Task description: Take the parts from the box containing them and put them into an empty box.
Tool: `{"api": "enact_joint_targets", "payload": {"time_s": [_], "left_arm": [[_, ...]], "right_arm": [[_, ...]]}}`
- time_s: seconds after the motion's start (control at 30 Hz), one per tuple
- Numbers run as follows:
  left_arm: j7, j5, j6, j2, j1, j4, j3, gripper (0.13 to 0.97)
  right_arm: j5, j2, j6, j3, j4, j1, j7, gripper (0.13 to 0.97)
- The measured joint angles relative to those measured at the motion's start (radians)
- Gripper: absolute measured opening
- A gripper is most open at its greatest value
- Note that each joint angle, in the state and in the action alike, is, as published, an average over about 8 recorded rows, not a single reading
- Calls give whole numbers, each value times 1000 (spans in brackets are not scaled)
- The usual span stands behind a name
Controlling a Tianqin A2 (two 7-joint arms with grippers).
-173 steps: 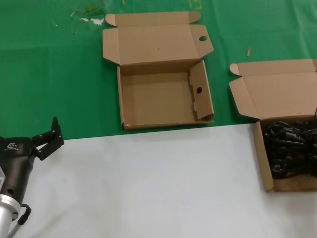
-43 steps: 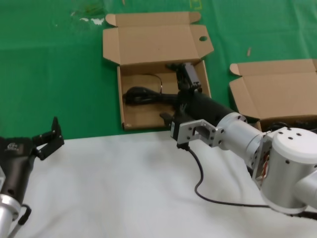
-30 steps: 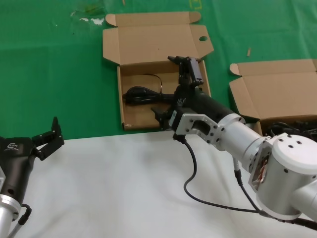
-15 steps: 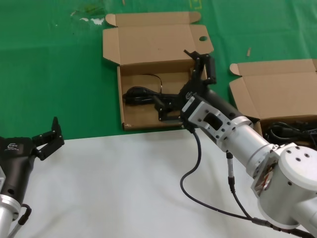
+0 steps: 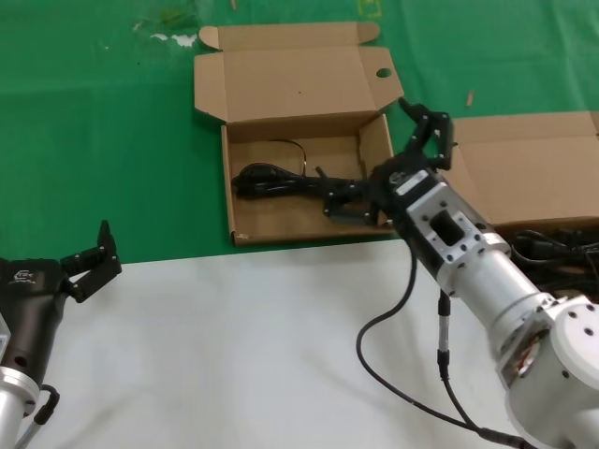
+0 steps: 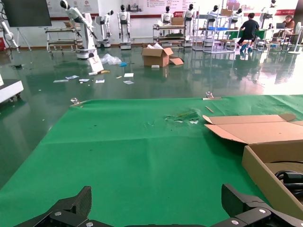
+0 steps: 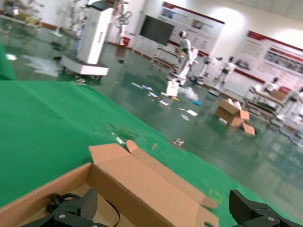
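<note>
Glossy black cord bundle [image 5: 281,178] with moulded plug lying stretched across the holed-lid box [image 5: 239,201], right gripper [image 5: 388,164] hovering fingers spread at its right wall, remaining cords [image 5: 552,251] sitting in the plain box [image 5: 524,178], left gripper [image 5: 89,257] resting parked, fingers apart.

White table surface [image 5: 234,346] across the lower centre lies open. The right arm [image 5: 468,262] crosses the right side, blocking the holed box's [image 5: 243,201] right edge. Green mat [image 5: 94,140] at upper left is unobstructed.
</note>
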Motion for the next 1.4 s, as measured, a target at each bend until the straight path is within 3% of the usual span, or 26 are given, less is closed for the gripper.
{"api": "enact_joint_targets", "payload": {"time_s": [0.97,1.4], "left_arm": [[0,0,0,0,0,0,0,966],[0,0,0,0,0,0,0,966]], "right_arm": [[-364,-124,-93,442,66,-317,567,966],[-400,-136,-102,486,72,-348,623,966]]}}
